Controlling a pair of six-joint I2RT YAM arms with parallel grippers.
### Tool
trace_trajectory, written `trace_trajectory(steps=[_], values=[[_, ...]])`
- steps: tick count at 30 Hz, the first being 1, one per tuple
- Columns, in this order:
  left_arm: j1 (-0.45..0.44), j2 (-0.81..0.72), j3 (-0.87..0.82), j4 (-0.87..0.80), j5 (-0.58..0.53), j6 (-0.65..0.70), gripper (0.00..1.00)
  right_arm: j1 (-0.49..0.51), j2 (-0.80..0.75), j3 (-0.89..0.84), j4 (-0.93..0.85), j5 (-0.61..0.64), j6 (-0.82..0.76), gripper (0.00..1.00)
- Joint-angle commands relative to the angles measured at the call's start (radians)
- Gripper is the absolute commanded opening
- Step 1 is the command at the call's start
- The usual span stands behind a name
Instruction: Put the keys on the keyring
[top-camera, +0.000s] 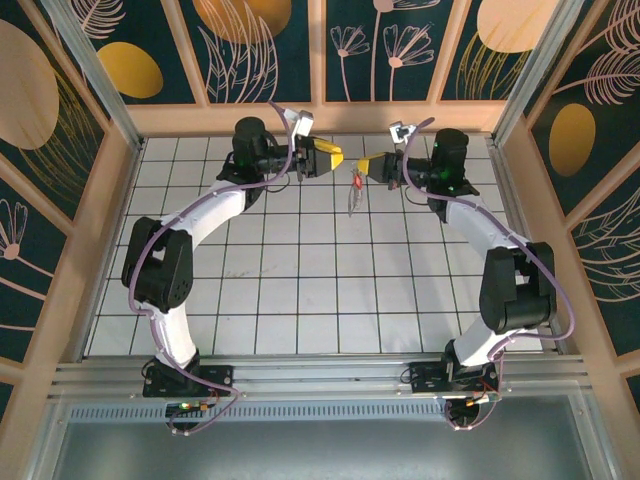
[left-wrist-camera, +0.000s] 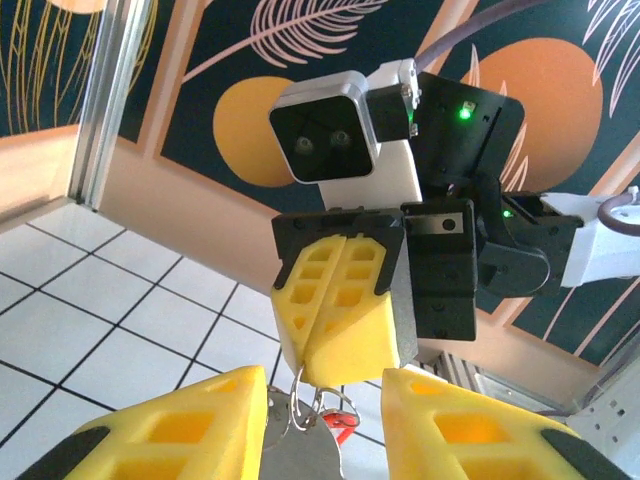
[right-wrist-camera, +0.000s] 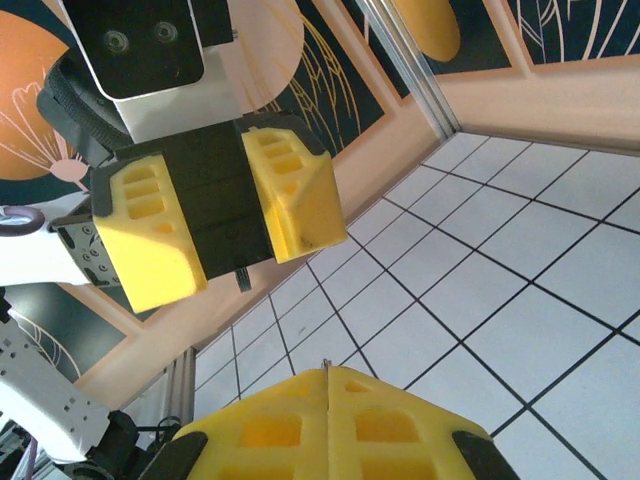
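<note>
Right gripper (left-wrist-camera: 325, 370) jaws pinch the pale silver oval keyring (left-wrist-camera: 300, 410), red-headed key (left-wrist-camera: 343, 422) dangling; left gripper (right-wrist-camera: 222, 225) jaws gape open.

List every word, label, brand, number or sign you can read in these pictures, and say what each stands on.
None can be read. The camera housing over the right hand is blank; the keyring it grips is too blurred to show any stamp; the wall panels carry only leaf and circle patterns.

keyring (top-camera: 350, 198) under right claw (top-camera: 363, 165), left claw (top-camera: 341, 157) to its left
</note>
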Motion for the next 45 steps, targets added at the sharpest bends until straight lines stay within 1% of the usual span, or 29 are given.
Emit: trace_trajectory(steps=[1,9,17,19,25,30,36,42,45], values=[[-0.001,0.028,0.020,-0.024,0.044,0.026,0.35,0.017,0.005,0.052,0.007,-0.037,-0.028,0.00],[-0.016,0.037,0.010,-0.028,0.065,0.033,0.34,0.037,0.018,0.050,0.010,-0.025,-0.030,0.00],[-0.034,0.051,0.015,-0.035,0.064,0.039,0.32,0.041,0.017,0.042,0.018,-0.019,-0.028,0.00],[-0.037,0.055,0.017,-0.034,0.063,0.038,0.31,0.042,0.017,0.039,0.018,-0.017,-0.028,0.00],[-0.042,0.064,0.019,-0.032,0.061,0.039,0.20,0.041,0.015,0.030,0.020,-0.012,-0.030,0.00],[-0.043,0.059,0.014,-0.024,0.056,0.039,0.22,0.042,0.014,0.030,0.013,-0.011,-0.036,0.00],[-0.042,0.054,0.006,0.020,0.046,0.014,0.14,0.041,0.015,0.030,0.014,-0.013,-0.036,0.00],[-0.043,0.058,0.001,0.079,0.036,-0.026,0.14,0.041,0.013,0.025,0.012,-0.019,-0.040,0.00],[-0.043,0.061,0.000,0.090,0.038,-0.033,0.09,0.042,0.011,0.021,0.013,-0.018,-0.041,0.00]])
